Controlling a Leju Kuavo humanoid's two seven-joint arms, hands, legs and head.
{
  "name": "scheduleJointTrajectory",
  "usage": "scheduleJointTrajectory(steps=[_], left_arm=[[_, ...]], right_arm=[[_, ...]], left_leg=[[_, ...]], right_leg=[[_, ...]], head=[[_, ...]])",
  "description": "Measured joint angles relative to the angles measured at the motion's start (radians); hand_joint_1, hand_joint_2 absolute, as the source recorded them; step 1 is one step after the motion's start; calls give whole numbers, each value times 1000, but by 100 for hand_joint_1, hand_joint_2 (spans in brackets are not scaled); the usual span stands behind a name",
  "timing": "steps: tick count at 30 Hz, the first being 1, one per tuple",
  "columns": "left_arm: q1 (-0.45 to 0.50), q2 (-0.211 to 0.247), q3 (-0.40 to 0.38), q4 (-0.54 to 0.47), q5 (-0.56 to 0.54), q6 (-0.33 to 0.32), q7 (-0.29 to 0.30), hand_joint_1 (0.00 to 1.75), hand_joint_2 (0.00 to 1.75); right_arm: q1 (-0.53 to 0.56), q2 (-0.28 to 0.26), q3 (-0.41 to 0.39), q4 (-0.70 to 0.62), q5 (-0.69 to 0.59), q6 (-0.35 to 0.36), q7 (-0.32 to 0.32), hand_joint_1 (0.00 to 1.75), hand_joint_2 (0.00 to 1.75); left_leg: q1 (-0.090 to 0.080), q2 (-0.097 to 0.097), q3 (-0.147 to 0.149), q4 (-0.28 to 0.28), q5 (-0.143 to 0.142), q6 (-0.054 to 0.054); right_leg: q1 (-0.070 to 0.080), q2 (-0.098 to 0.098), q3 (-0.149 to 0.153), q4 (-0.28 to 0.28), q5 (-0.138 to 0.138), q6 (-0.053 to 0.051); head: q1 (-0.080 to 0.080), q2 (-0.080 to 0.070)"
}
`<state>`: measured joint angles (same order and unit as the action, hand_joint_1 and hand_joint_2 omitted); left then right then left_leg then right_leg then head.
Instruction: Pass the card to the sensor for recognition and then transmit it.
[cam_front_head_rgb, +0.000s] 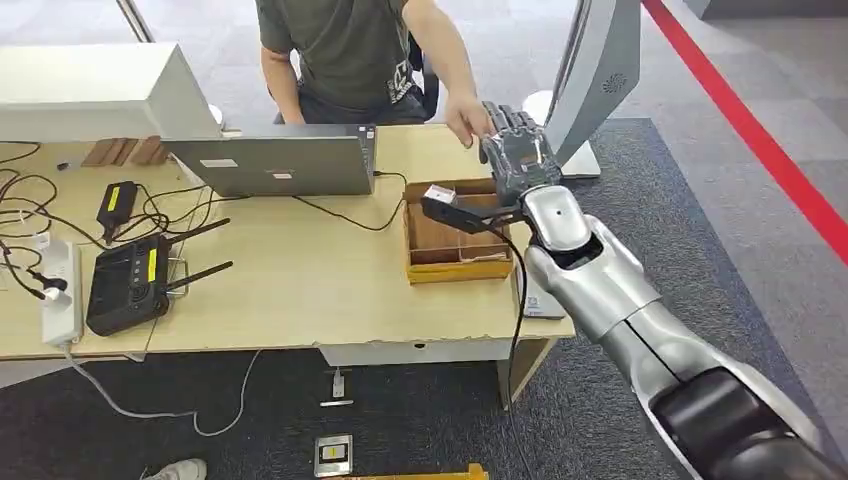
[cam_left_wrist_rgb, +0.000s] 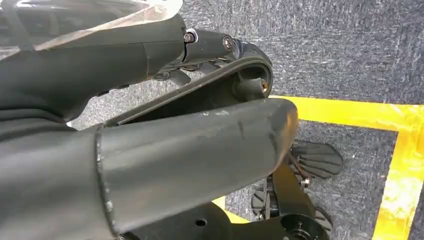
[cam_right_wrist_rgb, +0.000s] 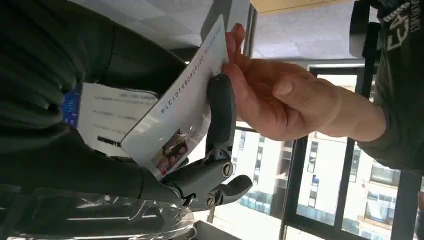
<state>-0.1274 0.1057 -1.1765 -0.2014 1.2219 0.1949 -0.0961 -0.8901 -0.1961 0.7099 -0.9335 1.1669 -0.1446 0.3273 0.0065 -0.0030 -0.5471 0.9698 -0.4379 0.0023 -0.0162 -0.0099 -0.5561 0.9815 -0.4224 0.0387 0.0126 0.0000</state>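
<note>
Dark fingers (cam_right_wrist_rgb: 220, 107) of the right hand (cam_front_head_rgb: 517, 150) clamped a white card (cam_right_wrist_rgb: 182, 107), its printed number clear enough to read; arm stretched over the table (cam_front_head_rgb: 300, 290), a person's hand (cam_right_wrist_rgb: 270, 100) gripping the card's far edge. Left hand's (cam_left_wrist_rgb: 150, 150) fingers: open.

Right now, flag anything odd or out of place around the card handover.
Nothing stands out. The right hand holds the card while a person's hand touches its far edge. On the table, the cables are tangled but nothing looks spilled or damaged.
</note>
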Motion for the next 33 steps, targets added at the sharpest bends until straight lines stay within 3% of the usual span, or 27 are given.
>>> scheduleJointTrajectory(steps=[1, 2, 17, 22, 26, 33], left_arm=[[0, 0, 0, 0, 0, 0, 0, 0, 0], [0, 0, 0, 0, -3, 0, 0, 0, 0], [0, 0, -5, 0, -4, -3, 3, 0, 0], [2, 0, -5, 0, 8, 0, 11, 0, 0], [4, 0, -5, 0, 19, 2, 10, 0, 0], [6, 0, -5, 0, 23, 17, 11, 0, 0]], right_arm=[[1, 0, 0, 1, 1, 0, 0, 0, 175], [2, -3, 0, 4, 4, -2, 2, 0, 0], [21, -35, 0, 9, 72, -5, 4, 0, 0], [67, -74, -29, -78, 51, -7, 8, 0, 0], [131, -122, -66, -178, -43, 1, 21, 0, 0], [311, -229, -132, -394, -187, -6, 55, 0, 0]], left_leg=[[0, 0, 0, 0, 0, 0], [0, 0, 0, 0, 0, 0], [0, 0, 1, 0, 0, 0], [0, 0, 1, 0, 0, 0], [0, 0, 1, 0, 0, 0], [0, 0, 1, 0, -1, 0]], right_leg=[[0, 0, 0, 0, 0, 0], [0, 0, 0, 0, 0, 0], [0, 0, 0, 0, 0, 0], [0, 0, 0, 0, 0, 0], [0, 0, 0, -1, 0, 0], [0, 0, 1, -2, 0, 0]], head=[[0, 0], [0, 0], [0, 0], [0, 0], [0, 0], [0, 0]])
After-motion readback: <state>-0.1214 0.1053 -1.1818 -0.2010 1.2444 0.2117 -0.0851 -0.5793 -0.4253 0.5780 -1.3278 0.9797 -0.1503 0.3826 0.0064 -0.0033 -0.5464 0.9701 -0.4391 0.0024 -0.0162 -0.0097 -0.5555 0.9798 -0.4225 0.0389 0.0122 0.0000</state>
